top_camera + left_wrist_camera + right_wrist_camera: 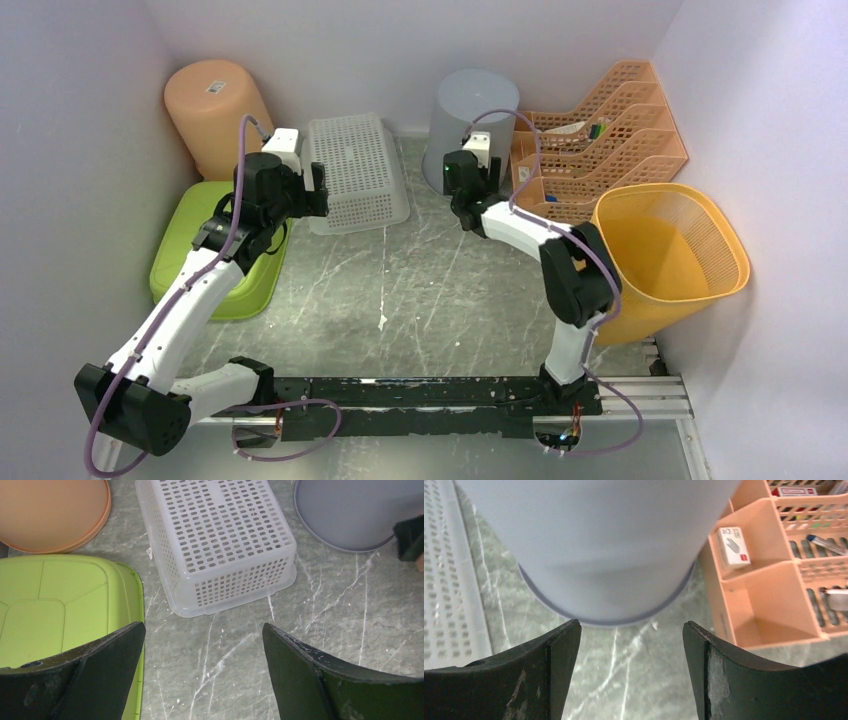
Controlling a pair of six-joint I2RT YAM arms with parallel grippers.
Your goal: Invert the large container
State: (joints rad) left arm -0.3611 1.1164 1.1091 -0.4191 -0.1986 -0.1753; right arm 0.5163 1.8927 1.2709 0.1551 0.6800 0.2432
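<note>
A grey bin stands upside down at the back of the desk, a little right of centre, its wide rim flat on the marbled green surface and its closed base facing up. The right pincer is just in front of it, low near the rim. Its two dark fingers are spread wide and hold nothing, and the bin's wall fills the space beyond them without touching them. To the bin's left lies a white perforated basket, also upside down. The left pincer hangs over the desk just in front of that basket, likewise wide open and empty. In the back left corner an orange bin stands inverted. In front of it, along the left wall, is a lime-green tub, bottom up, partly under the left arm. To the grey bin's right, against the right wall, a peach stepped organizer holds a few small items, among them a small box and pens. In front of the organizer a yellow mesh basket sits with its open mouth facing up, beside the right arm's elbow.
</note>
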